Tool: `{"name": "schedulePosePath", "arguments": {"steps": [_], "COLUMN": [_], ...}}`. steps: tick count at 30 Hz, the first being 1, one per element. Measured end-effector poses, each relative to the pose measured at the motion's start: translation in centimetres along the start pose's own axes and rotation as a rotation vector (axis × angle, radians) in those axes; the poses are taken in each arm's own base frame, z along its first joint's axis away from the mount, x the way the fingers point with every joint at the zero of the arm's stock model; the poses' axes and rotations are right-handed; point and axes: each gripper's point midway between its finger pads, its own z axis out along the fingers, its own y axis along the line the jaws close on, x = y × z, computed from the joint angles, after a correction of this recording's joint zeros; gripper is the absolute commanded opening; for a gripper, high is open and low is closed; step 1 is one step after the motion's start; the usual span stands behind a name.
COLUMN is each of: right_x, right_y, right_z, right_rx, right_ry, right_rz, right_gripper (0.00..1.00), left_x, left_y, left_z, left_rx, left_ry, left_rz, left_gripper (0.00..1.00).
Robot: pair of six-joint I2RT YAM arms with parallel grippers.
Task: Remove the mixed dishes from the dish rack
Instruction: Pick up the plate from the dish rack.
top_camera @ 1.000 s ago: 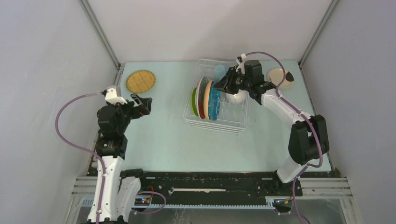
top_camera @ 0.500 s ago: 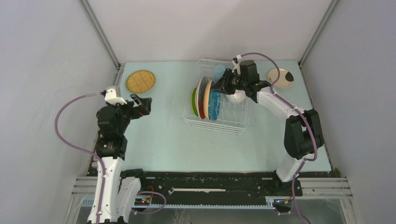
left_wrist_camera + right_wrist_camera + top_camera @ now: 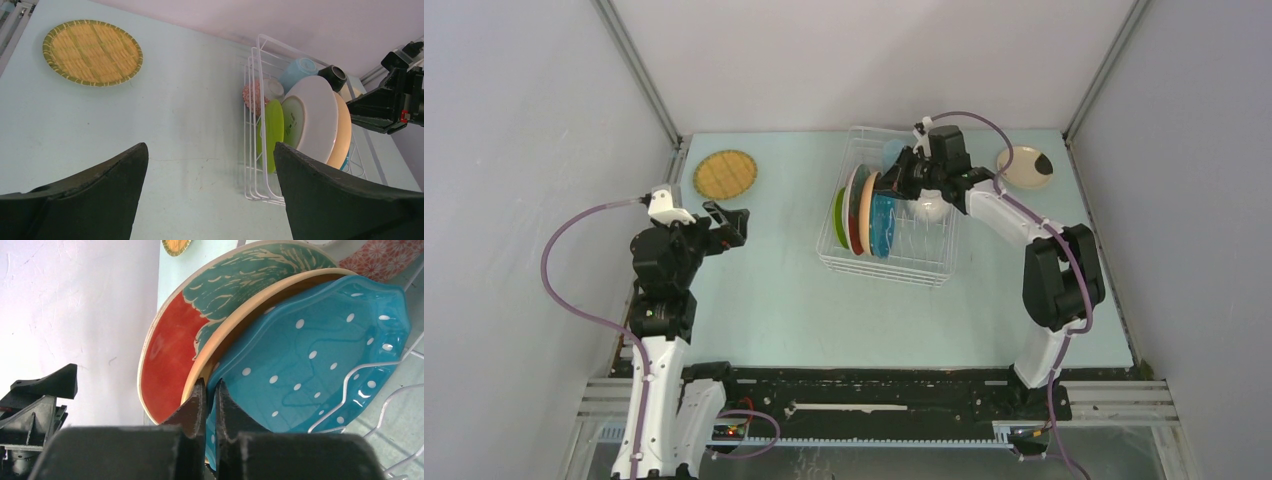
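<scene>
Near edge: black rail (image 3: pixel 874 385) with both arm bases. Beyond it, pale blue-green table (image 3: pixel 764 300), matte, faint scuffs.

Left gripper (image 3: pixel 734 222) hovers over the left side of the table, jaws wide apart, holding nothing, well apart from the rack.

Dish rack (image 3: pixel 924 255) sits mid-table, right of centre. Plates stand on edge in its left half: lime green plate (image 3: pixel 838 218), red plate (image 3: pixel 170 360) with teal pattern, orange plate (image 3: pixel 869 195), blue dotted plate (image 3: pixel 310 355). White bowl (image 3: pixel 929 207) lies to their right.

Right gripper (image 3: pixel 210 390) is at the plates' upper edges, jaws closed to a thin gap on the blue dotted plate's rim.

Rack's far end: light-blue cup (image 3: pixel 298 70), black mug (image 3: pixel 334 76).

Far left: yellow woven plate (image 3: pixel 725 174) flat on the table. Far right: cream plate (image 3: pixel 1021 165) with a dark patch.

Plain grey-white walls (image 3: pixel 874 60) and aluminium posts (image 3: pixel 639 70) enclose the table.
</scene>
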Motion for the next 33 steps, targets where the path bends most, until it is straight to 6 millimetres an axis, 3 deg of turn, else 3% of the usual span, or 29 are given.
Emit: {"name": "schedulePosePath", "arguments": {"steps": [14, 20, 28, 33], "right_x": [-0.2, 0.1, -1.1, -1.4], "right_y": [-0.1, 1.4, 3.6, 6.3], "right_z": [-3.1, -4.1, -6.5, -8.8], "right_rx": [-0.099, -0.200, -0.332, -0.414], "right_ry": [0.006, 0.021, 0.006, -0.005], "right_rz": [0.088, 0.122, 0.128, 0.068], "right_gripper": [0.00, 0.00, 0.00, 0.00], "left_x": [0.0, -0.2, -0.2, -0.4], "left_y": [-0.2, -0.3, -0.3, -0.4], "left_z": [-0.1, -0.2, -0.3, -0.4], "left_rx": [0.009, 0.015, 0.015, 0.016], "left_ry": [0.001, -0.005, -0.008, -0.014], "left_rz": [-0.006, -0.005, -0.004, -0.002], "left_gripper": [1.00, 1.00, 1.00, 1.00]}}
